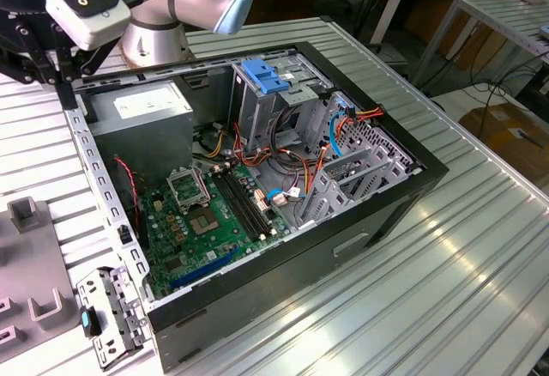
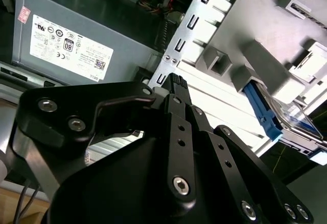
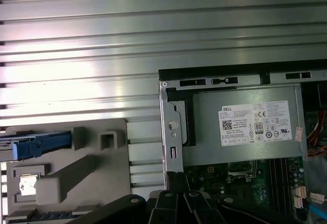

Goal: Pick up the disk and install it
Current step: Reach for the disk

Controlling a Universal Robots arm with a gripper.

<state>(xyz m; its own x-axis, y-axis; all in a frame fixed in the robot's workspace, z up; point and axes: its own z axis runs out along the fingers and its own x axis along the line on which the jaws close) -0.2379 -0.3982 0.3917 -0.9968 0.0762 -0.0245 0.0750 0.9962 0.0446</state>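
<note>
**A:** Starting with the exterior view, what is the case (image 1: 377, 221) holding?

**B:** The black, open-topped case is lying on the ribbed aluminium bench (image 1: 455, 247). Inside it, a green motherboard (image 1: 214, 221) is lying flat at seven o'clock. A grey sheet-metal power supply (image 1: 141, 106) is sitting at ten o'clock. A drive cage (image 1: 268, 114) with a light-blue plastic cap is standing at twelve o'clock, with orange and red cables (image 1: 300, 166) looping just beside it.

**A:** And the gripper (image 1: 63, 93)?

**B:** It is hanging at ten o'clock in that view, over the case's corner near the power supply. Its black fingers are looking pressed together and are carrying nothing. A grey moulded fixture (image 1: 26, 256) is lying on the bench at eight o'clock.

**A:** And the second wrist view?

**B:** The gripper (image 2: 176, 81) is pointing at the case's slotted metal edge, between the white-stickered power supply (image 2: 76, 35) and the fixture (image 2: 265, 55). The disk (image 2: 265, 116) is resting in the fixture, showing a blue plastic rail and a glossy label behind blocky grey posts.

**A:** And the first wrist view?

**B:** The gripper (image 3: 180, 196) is hovering at the case (image 3: 230, 73) wall, beside the motherboard (image 3: 240, 175) and power supply (image 3: 245, 127). The disk (image 3: 41, 144) is sitting in the fixture (image 3: 87, 173), outside the case and well apart from the gripper. The bench (image 3: 153, 24) is showing long, shiny ridges.
</note>
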